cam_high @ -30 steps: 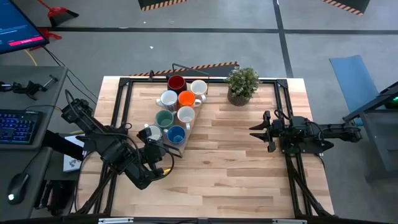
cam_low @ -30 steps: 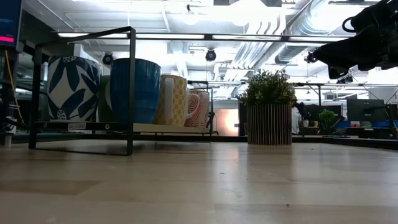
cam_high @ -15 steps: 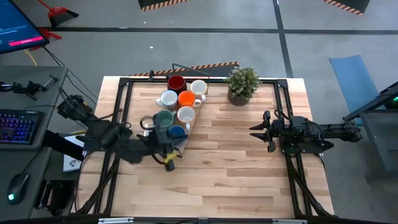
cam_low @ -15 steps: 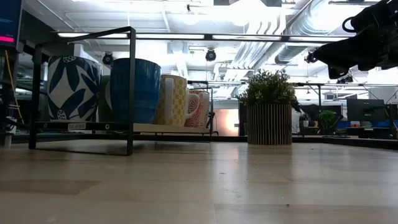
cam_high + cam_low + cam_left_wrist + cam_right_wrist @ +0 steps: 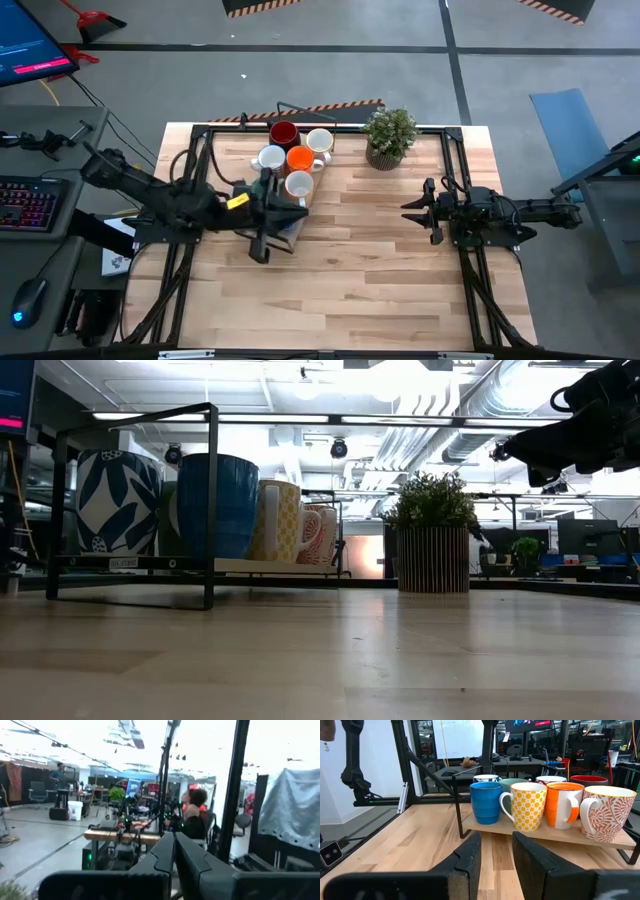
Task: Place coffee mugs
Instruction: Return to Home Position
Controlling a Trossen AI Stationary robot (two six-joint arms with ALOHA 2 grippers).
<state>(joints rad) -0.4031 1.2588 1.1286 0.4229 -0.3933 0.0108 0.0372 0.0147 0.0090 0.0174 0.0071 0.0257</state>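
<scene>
The coffee mugs stand upright in a cluster on a low wooden tray (image 5: 545, 833) at the table's far left-middle. In the right wrist view I see the blue (image 5: 486, 803), yellow-patterned (image 5: 528, 806), orange (image 5: 563, 805) and red-patterned (image 5: 607, 813) mugs in front, with teal and dark red ones behind. My left gripper (image 5: 297, 212) is shut and hovers over the tray's near end, hiding the teal and blue mugs from above. Its fingers (image 5: 174, 847) point into the room. My right gripper (image 5: 408, 211) is open and waits at the table's right, facing the mugs.
A potted green plant (image 5: 389, 137) stands at the far edge, right of the mugs. A black metal frame (image 5: 210, 500) rises around the tray. Bare wood lies between the tray and my right gripper and along the near edge. A person sits in the room beyond (image 5: 192, 815).
My left arm has swung from the table's near left area toward the far edge and right. It has ended above the near end of the mug tray, with its gripper turned about. The mugs and my right arm have stayed still.
</scene>
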